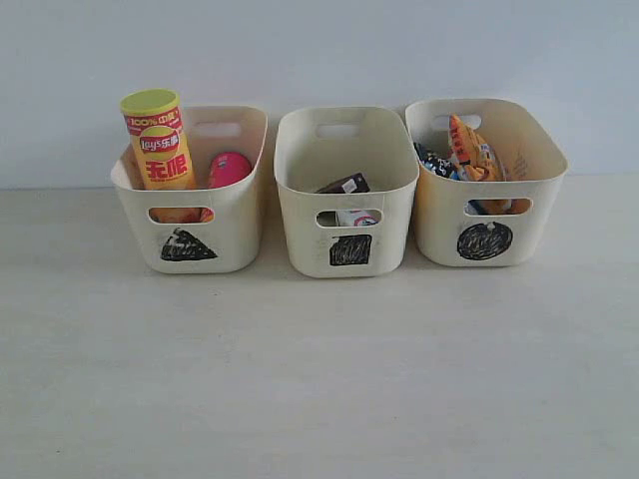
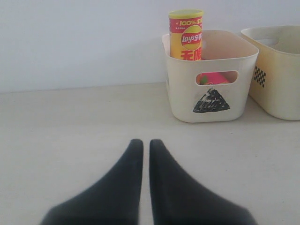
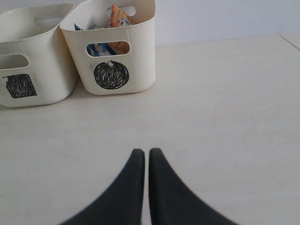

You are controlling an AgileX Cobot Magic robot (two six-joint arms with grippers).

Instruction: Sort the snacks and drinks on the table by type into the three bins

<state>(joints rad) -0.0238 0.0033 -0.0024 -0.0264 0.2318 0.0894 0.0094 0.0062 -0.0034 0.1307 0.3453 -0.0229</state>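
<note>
My left gripper (image 2: 146, 145) is pressed closed on nothing, above the table (image 1: 319, 379). Triangle bin (image 1: 235, 230): yellow-red chip tube (image 1: 158, 140) standing, pink tube (image 1: 229, 170) beside it. Square bin (image 1: 300, 200): dark purple carton (image 1: 345, 185). Circle bin (image 1: 539, 200): blue-black bag (image 1: 434, 160), orange bag (image 1: 469, 150). My right gripper (image 3: 146, 154) is closed and empty too.

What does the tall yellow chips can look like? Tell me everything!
The yellow-red chip tube stands slightly tilted in the triangle bin, at its left end in the exterior view, poking well above the rim. It is a glossy round tube, yellow with red bands, a Lay's logo, and a yellow-green lid on top. A pink tube sits low beside it.
</note>
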